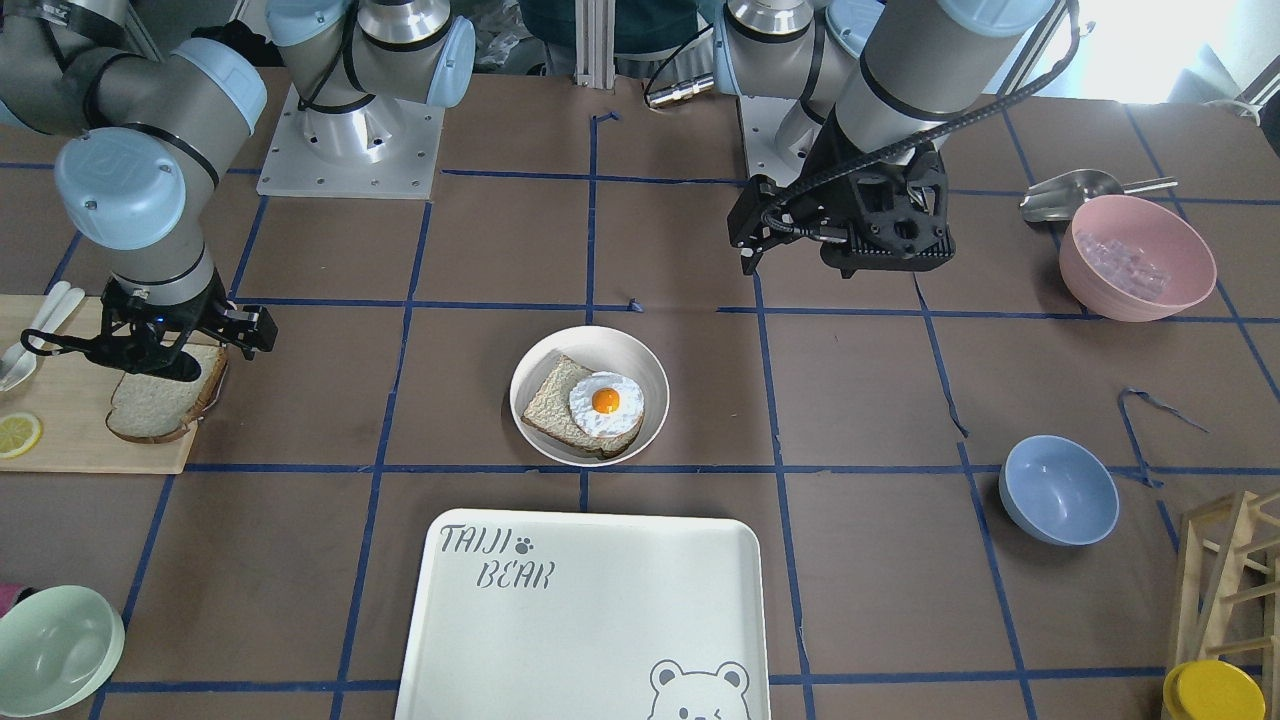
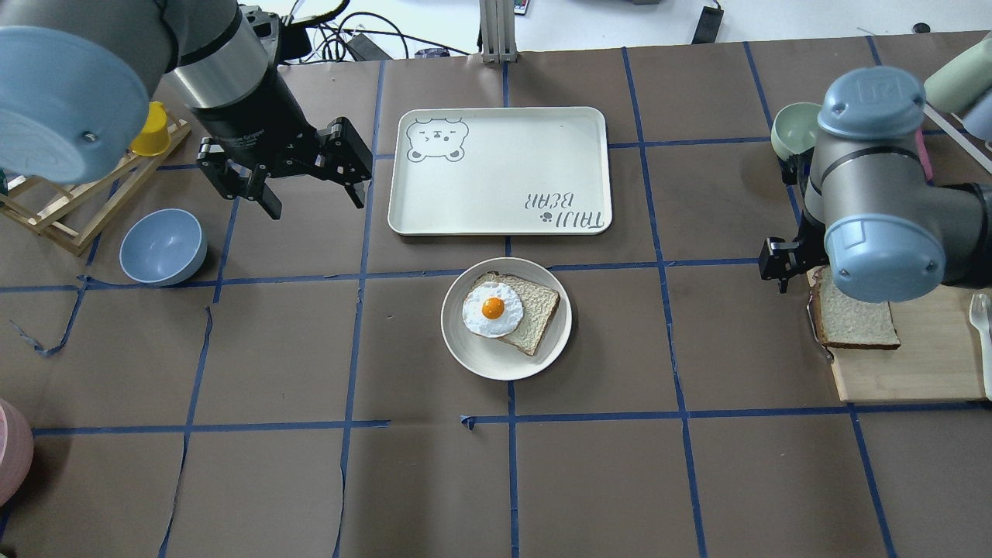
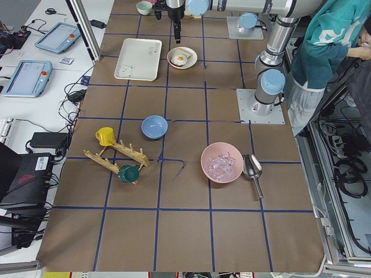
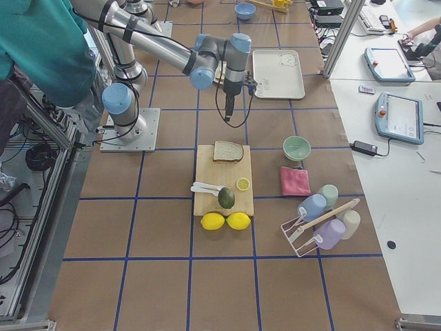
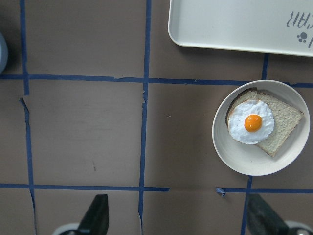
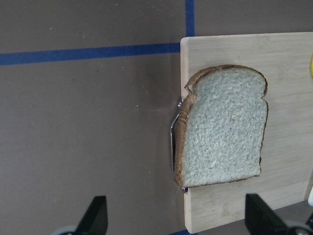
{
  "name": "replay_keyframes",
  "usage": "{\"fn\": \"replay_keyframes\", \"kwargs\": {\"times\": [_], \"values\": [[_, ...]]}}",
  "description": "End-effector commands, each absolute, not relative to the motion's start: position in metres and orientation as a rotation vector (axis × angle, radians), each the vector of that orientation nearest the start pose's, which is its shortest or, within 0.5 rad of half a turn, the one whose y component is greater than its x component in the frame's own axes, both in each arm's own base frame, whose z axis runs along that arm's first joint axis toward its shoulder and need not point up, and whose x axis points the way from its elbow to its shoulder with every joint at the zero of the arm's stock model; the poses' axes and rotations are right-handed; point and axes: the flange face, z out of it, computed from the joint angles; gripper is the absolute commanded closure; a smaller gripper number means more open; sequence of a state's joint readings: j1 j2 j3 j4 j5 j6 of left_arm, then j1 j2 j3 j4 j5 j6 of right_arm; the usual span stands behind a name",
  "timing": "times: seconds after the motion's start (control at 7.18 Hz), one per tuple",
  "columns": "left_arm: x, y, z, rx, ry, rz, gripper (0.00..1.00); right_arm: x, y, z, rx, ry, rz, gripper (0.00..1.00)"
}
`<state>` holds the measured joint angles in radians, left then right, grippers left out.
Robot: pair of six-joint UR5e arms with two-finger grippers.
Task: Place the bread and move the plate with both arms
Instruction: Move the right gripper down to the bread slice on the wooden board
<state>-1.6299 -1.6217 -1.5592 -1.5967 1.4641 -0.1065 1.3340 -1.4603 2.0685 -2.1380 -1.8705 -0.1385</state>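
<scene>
We view the plate (image 2: 480,358) from overhead and from across the surface (image 2: 310,349); both end views sit far off; the left wrist camera shares it closely, the right faces the bread (image 6: 222,127).

The left arm (image 2: 209,62) reaches forward with its wrist turned down, so the left gripper (image 2: 314,198) points straight down, held high. Its fingers (image 5: 97,218) are spread wide with nothing between them. The right arm (image 2: 872,194) bends out to the side at the elbow. The right gripper (image 1: 150,350) hangs slightly tilted and low, its fingers (image 6: 95,218) likewise wide apart and empty.
</scene>
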Motion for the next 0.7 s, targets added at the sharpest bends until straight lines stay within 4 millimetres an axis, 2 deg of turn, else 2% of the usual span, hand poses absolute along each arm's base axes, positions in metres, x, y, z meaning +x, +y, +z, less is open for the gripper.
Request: {"fn": "replay_keyframes", "kwargs": {"times": [0.0, 0.14, 0.28, 0.42, 0.56], "values": [[-0.168, -0.501, 0.470, -0.074, 3.175, 0.071, 0.00, -0.024, -0.476, 0.221, 0.163, 3.419, 0.143, 0.00], [-0.167, -0.492, 0.493, -0.068, 3.158, 0.044, 0.00, -0.024, -0.477, 0.217, 0.165, 3.417, 0.150, 0.00], [-0.167, -0.484, 0.498, -0.060, 3.178, 0.056, 0.02, -0.026, -0.481, 0.209, 0.161, 3.420, 0.157, 0.02], [-0.169, -0.489, 0.503, -0.055, 3.196, -0.036, 0.02, -0.027, -0.482, 0.202, 0.151, 3.423, 0.158, 0.06], [-0.167, -0.490, 0.508, -0.048, 3.175, -0.078, 0.00, -0.028, -0.481, 0.200, 0.136, 3.433, 0.178, 0.19]]}}
